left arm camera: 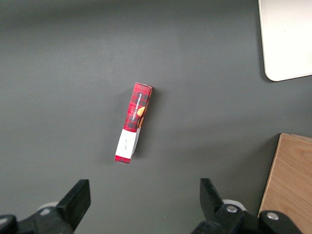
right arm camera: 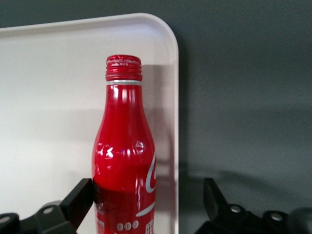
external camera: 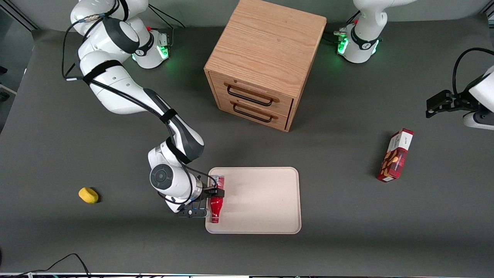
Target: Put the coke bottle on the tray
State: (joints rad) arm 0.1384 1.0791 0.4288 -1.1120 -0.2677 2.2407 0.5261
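Now — coke bottle (external camera: 216, 204) lying on tray (external camera: 266, 200), claw (external camera: 210, 200) around it

The gripper (external camera: 213, 192) with the coke bottle (external camera: 216, 200) sits at the tray (external camera: 266, 200) edge, the tray's remainder open.
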